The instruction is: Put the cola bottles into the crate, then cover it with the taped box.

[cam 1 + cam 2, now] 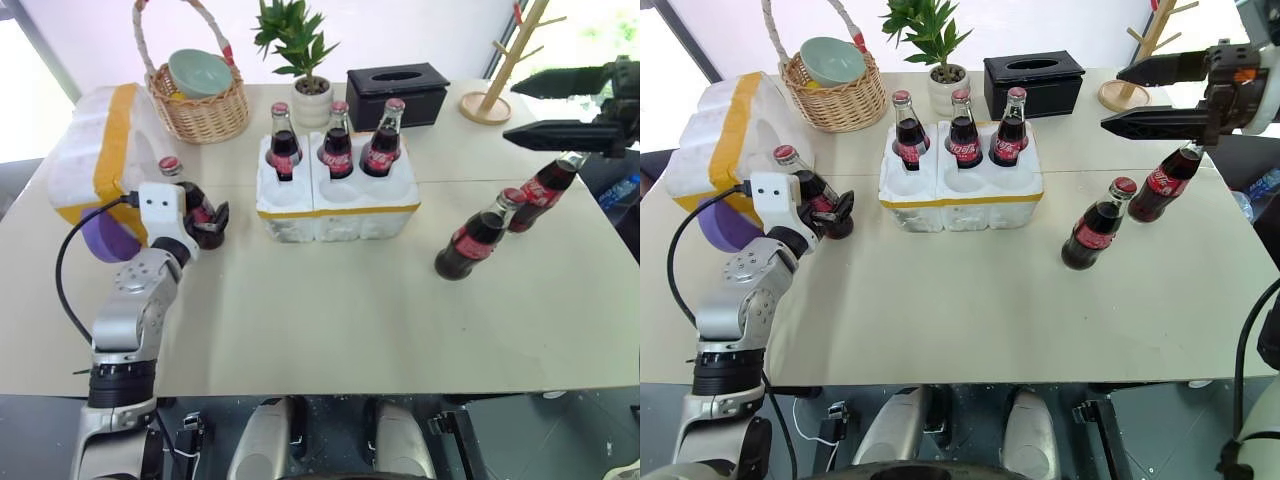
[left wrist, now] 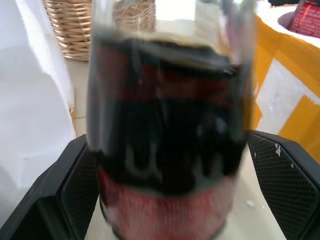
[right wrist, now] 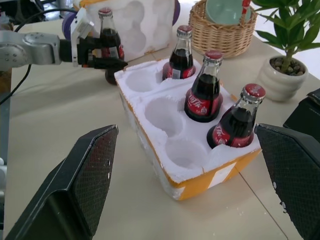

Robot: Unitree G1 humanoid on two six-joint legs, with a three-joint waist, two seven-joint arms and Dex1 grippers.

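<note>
While its two black fingers stood wide apart, the left end effector [image 1: 832, 215] sat level at the table's left side with a cola bottle [image 1: 812, 195] between them; whether the pads [image 2: 75, 185] pressed the glass could not be told. That bottle stood upright just beside the taped box [image 1: 100, 150], which lay at the table's [image 1: 330, 320] left edge with a purple disc [image 1: 105, 238] on its near end. Right end effector [image 1: 1160, 95] hung raised over the table's right side, fingers spread, nothing between them. Below it stood two more cola bottles [image 1: 478, 238], upright, side by side and nearly touching. The crate [image 3: 190, 160] sat mid-table with three bottles [image 1: 337, 145] in its back row of wells; the three front wells were open. Behind it stood a wicker basket [image 1: 205, 110] holding a bowl [image 1: 200, 72], a potted plant [image 1: 305, 60], a black tissue box [image 1: 397, 92] and a wooden rack [image 1: 510, 60].
</note>
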